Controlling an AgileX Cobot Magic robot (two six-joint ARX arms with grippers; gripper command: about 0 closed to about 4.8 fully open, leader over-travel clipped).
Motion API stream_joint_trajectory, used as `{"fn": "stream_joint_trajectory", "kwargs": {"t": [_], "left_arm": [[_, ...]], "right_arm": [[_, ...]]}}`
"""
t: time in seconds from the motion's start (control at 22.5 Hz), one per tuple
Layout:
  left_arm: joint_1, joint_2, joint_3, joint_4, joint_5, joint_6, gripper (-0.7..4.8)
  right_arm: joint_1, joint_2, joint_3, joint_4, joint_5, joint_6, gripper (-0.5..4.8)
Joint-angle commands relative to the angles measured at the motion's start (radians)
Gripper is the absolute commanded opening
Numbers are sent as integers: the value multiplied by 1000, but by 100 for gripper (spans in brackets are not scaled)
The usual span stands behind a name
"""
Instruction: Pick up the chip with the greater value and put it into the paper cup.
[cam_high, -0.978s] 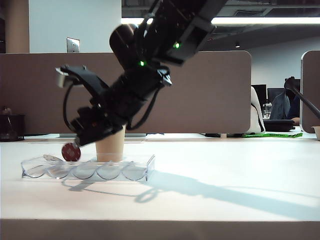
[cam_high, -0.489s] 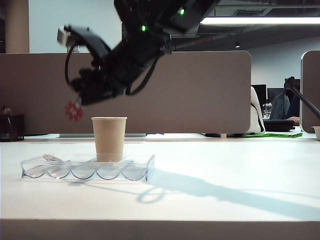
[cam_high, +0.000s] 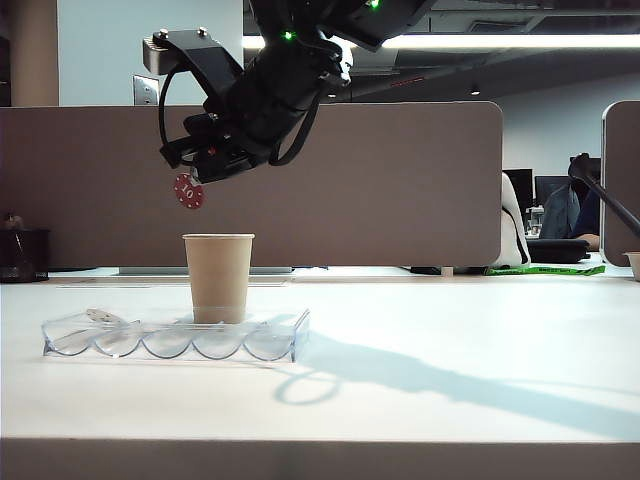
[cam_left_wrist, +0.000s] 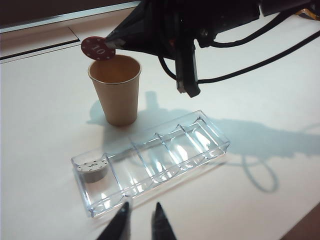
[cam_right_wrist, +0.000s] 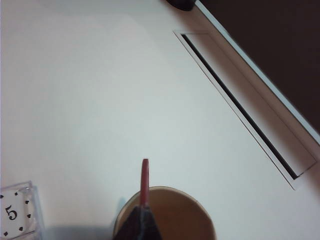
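A clear plastic chip tray (cam_high: 175, 338) lies lengthwise on the white bench (cam_high: 450, 330), its scalloped compartments running in a row; in the exterior view it sits in front of the paper cup (cam_high: 219, 277), touching or just beside its foot. The end compartment farthest from the right arm holds a white chip marked "5" (cam_left_wrist: 93, 167); the other compartments look bare. A long slot (cam_right_wrist: 240, 107) is set into the bench behind the cup, beside a dark partition.

The right gripper (cam_high: 195, 178) reaches in from above across to the left side of the exterior view, its black cables looping over the cup, and nothing lies between it and the cup's open mouth. Its fingers are pressed together, pinching the dark red chip marked "10" (cam_high: 188, 191) by one edge. The chip hangs in the air above the cup's rim, over its left edge in the exterior view. It stands on edge, its flat face with the "10" turned toward the exterior camera, so the right wrist view (cam_right_wrist: 144, 182) sees only a thin red sliver.

The left gripper (cam_left_wrist: 140, 220) hovers just beside the tray's near long side, fingers nearly shut and holding nothing
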Motion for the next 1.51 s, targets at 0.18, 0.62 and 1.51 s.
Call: {"fn": "stream_joint_trajectory", "kwargs": {"t": [0.18, 0.62, 1.51], "left_arm": [[1, 0, 3, 11, 2, 0, 60], [1, -1, 3, 19, 2, 0, 60], [2, -1, 3, 107, -126, -93, -6]], "right_arm": [[-22, -6, 5, 3, 57, 2, -1], [-47, -6, 5, -17, 45, 24, 28], [-198, -145, 5, 37, -81, 260, -5]]}}
